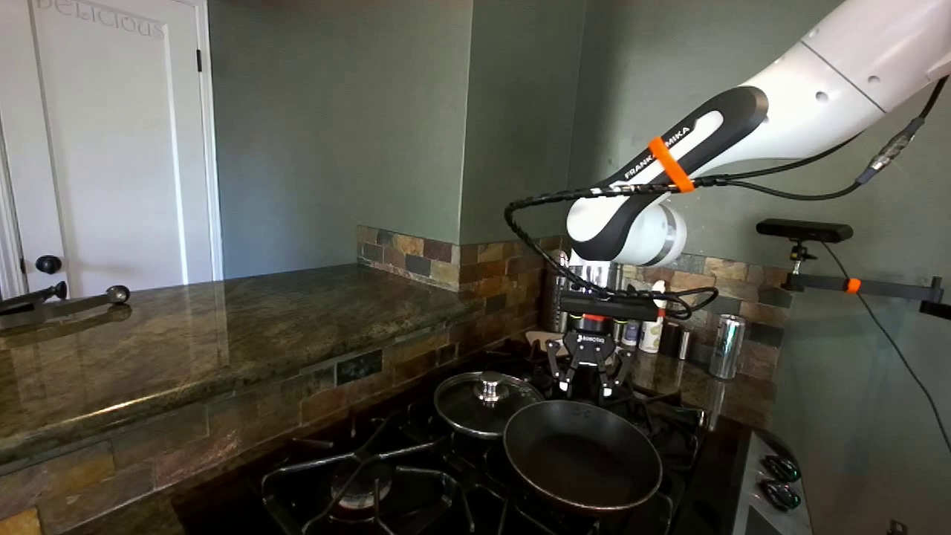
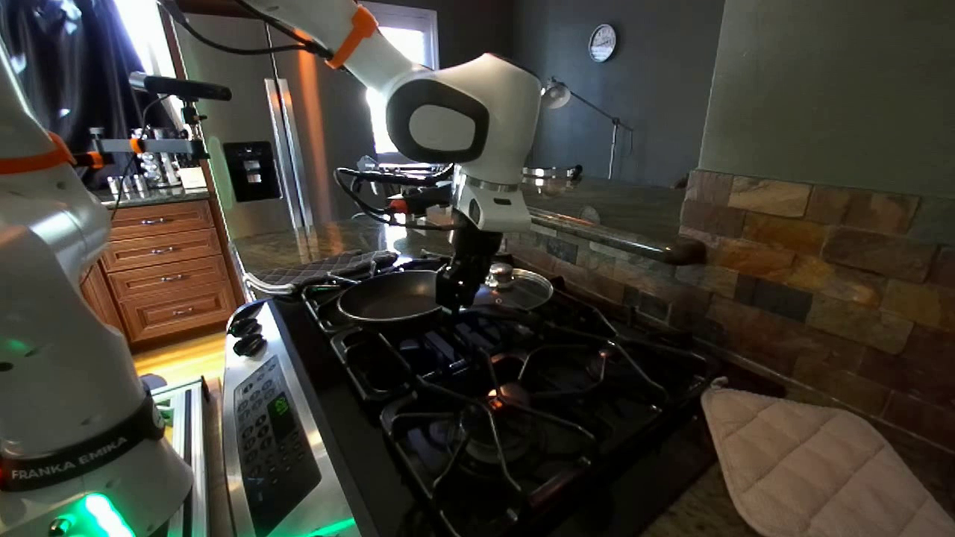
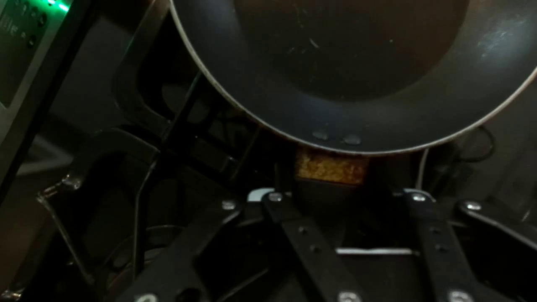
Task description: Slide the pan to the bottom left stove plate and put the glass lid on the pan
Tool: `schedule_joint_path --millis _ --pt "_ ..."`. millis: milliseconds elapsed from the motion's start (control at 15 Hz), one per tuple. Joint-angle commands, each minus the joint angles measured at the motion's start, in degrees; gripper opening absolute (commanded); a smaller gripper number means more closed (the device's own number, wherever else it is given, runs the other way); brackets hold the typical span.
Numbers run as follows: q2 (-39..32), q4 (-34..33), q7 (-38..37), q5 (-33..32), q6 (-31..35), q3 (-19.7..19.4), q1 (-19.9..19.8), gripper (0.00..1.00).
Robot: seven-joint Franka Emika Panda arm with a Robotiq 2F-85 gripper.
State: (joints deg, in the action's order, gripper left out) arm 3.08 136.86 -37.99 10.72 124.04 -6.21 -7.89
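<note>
We judge sliding nearly done, the pan (image 1: 583, 457) near the stove's (image 1: 721, 461) front-left corner (gripper (image 1: 585, 388) clamped on its handle (image 3: 330, 168)); the glass lid (image 1: 475, 416), nearer the back edge, awaits placing

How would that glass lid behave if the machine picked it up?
The lid is probably stiff but fragile, since it looks like clear glass. Its knob looks shiny and smooth, so it may slip in a loose grip. Given its round outline, it could roll if it landed on edge.
</note>
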Motion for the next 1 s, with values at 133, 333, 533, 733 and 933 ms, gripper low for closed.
schedule_joint_path --millis 133,333,533,733,933 --pt "0.10 -0.20 -1.75 4.51 -2.51 1.22 1.66 0.23" --pt "-0.38 -0.50 -1.77 5.62 -2.65 1.91 2.43 0.23" --pt "-0.48 -0.08 -1.05 4.03 -0.96 1.92 2.43 0.48" --pt "-0.55 -0.08 -1.14 4.13 -0.96 2.40 2.89 0.48" --pt "-0.56 -0.08 -1.14 4.15 -0.96 2.40 2.89 0.23"
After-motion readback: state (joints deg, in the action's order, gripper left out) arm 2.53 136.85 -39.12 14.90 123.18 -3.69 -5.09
